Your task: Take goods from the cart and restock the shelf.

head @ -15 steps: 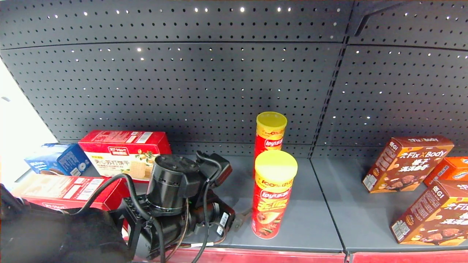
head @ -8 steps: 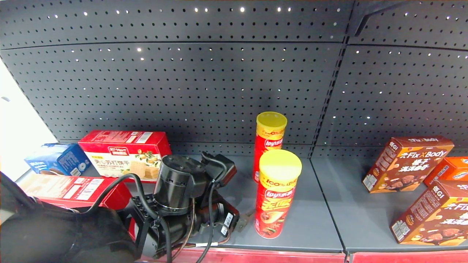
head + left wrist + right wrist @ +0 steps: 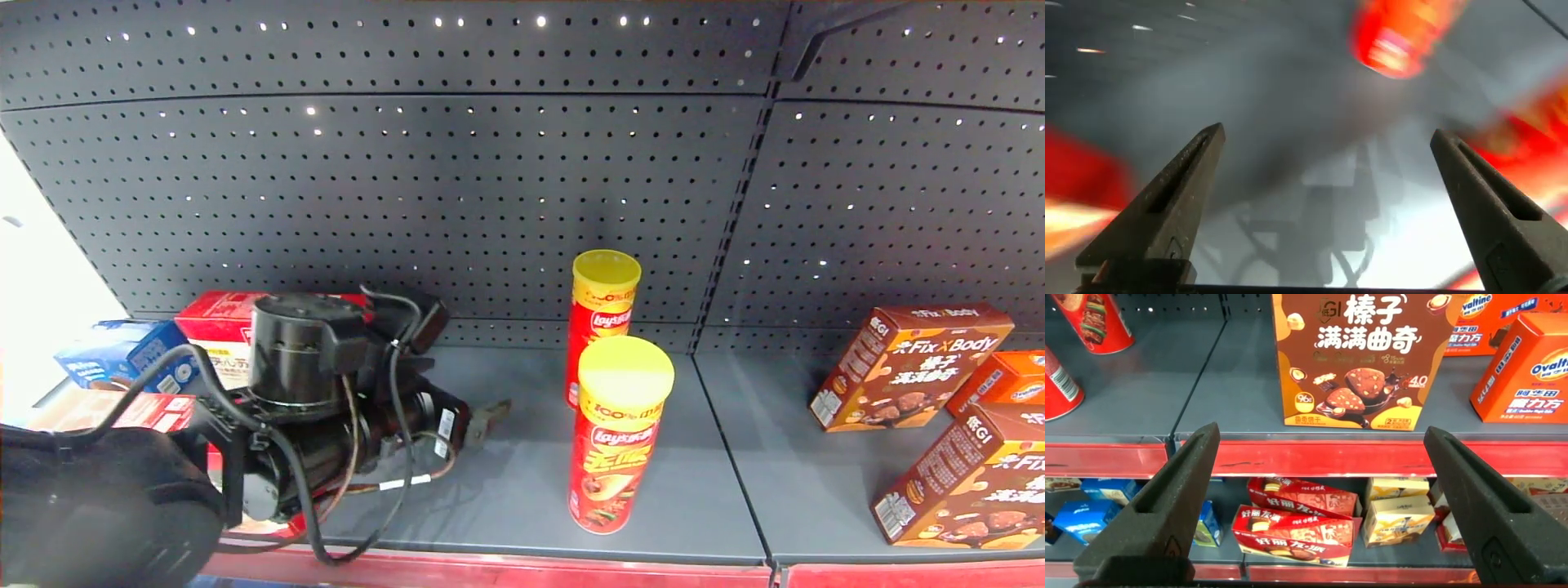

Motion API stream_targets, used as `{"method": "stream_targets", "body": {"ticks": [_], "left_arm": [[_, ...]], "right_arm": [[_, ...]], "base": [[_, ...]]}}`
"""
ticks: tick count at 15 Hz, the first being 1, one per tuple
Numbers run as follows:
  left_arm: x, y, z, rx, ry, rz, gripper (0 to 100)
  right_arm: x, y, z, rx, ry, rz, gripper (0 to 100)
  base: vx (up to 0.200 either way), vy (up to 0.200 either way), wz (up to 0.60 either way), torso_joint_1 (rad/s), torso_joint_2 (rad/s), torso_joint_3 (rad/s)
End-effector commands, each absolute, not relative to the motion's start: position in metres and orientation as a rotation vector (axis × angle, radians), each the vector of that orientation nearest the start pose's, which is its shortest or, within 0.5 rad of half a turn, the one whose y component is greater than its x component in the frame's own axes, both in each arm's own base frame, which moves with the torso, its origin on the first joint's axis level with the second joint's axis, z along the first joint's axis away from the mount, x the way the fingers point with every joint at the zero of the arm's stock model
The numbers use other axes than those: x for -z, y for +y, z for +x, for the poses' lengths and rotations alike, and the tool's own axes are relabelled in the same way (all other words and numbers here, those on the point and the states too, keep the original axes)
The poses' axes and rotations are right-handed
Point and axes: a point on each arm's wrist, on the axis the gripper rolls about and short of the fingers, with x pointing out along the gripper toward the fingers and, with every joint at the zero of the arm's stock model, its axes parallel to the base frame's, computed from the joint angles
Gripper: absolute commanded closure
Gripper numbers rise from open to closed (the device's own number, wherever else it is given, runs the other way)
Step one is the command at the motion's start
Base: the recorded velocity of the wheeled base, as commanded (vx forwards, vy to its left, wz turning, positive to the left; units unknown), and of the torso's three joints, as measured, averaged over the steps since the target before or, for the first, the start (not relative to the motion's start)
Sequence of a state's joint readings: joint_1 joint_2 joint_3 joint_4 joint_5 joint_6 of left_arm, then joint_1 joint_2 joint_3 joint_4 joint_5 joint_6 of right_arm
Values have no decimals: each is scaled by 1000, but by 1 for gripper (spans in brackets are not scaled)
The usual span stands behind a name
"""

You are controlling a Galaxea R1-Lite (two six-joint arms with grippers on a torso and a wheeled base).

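Jaws, left: spread wide and empty, low over the shelf (image 3: pixel 522 490) at 9 o'clock of the front can (image 3: pixel 616 437) and apart from it, which suits a can already set down. Jaws, right: spread and empty, facing the red front rail (image 3: pixel 1315 457), with a hazelnut box (image 3: pixel 1360 359) at 12 o'clock beyond it. Pegboard back panel (image 3: pixel 408 204): dark and perforated, closing the shelf at 12 o'clock. Brown boxes, two (image 3: pixel 910 363) (image 3: pixel 963 482): at 3 o'clock of the cans, standing upright, printed faces to the aisle so they read from the front. Red biscuit box (image 3: pixel 216 306): at 9 o'clock, partly behind the left arm, long face forward. Blue box (image 3: pixel 122 355): at 9 o'clock of the red one, near the shelf end. Orange box (image 3: pixel 1008 376): between the two brown boxes, at the far 3 o'clock edge. Rear can (image 3: pixel 602 314): upright, yellow lid up, near the panel. Front can: upright at 6 o'clock of the rear can, just beside it, filed front to back to keep the facing full. Judgement: this can is placed, and more goods must come from the cart.
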State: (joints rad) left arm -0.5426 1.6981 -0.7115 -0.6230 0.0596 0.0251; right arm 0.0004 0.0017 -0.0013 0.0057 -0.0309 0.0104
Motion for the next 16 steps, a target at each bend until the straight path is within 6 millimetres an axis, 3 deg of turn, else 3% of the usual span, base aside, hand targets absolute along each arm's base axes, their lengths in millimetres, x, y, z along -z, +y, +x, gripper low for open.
{"method": "stream_targets", "body": {"ticks": [1,2,5,9,11,14,16], "left_arm": [[-188,-127,252,414,232,95,0],[-214,-115,257,369,137,83,0],[-255,-93,246,304,-5,52,0],[-289,-48,201,149,-148,26,0],[-289,-30,174,80,-178,23,0],[-247,-10,94,-11,-205,5,0],[-216,-4,58,-35,-221,-5,0]], "right_arm": [[-75,-1,-23,29,8,11,0],[-75,-1,-23,31,8,11,0],[-75,-1,-23,29,8,11,0],[-75,-1,-23,29,8,11,0],[-75,-1,-23,29,8,11,0],[-75,-1,-23,31,9,11,0],[-75,-1,-23,29,8,11,0]], "base": [[0,0,0,0,0,0],[0,0,0,0,0,0],[0,0,0,0,0,0],[0,0,0,0,0,0],[0,0,0,0,0,0],[0,0,0,0,0,0],[0,0,0,0,0,0]]}}
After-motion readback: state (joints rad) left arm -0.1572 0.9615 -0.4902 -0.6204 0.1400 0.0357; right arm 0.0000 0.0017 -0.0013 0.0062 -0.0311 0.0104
